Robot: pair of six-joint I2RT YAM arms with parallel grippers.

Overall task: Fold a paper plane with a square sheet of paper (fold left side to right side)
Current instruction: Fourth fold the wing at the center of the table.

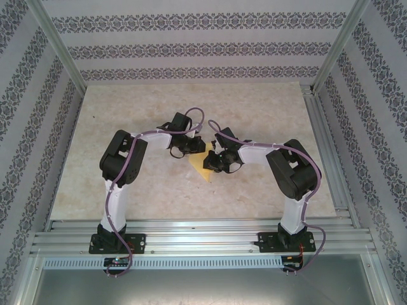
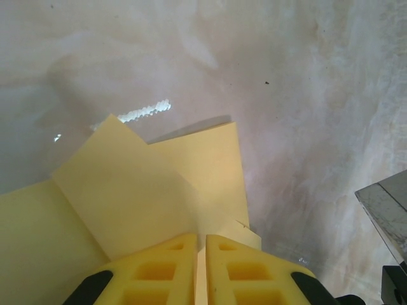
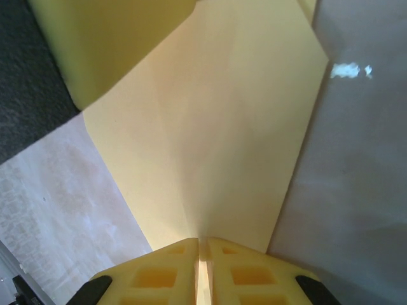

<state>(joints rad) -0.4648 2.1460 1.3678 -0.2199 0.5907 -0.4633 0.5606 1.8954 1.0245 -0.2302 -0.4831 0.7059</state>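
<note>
Yellow paper plane [image 1: 202, 166] on table between arms; left tool [image 2: 201, 241], right tool [image 3: 202, 244] each clamped on its edge.

I see my left fingers [image 2: 162, 270] pinched on the near edge of the paper [image 2: 213, 165]. Only a thin slit is left between them, with a strip of yellow showing in it. A folded flap [image 2: 121, 184] lies across the paper's left part, its corner pointing away from the near edge. The paper rests on the pale marbled table [image 2: 305, 95]. A white glare spot [image 2: 145, 112] sits just beyond the paper's far corner. A grey metal part [image 2: 388, 206] stands off the paper's right side, apart from it.
</note>
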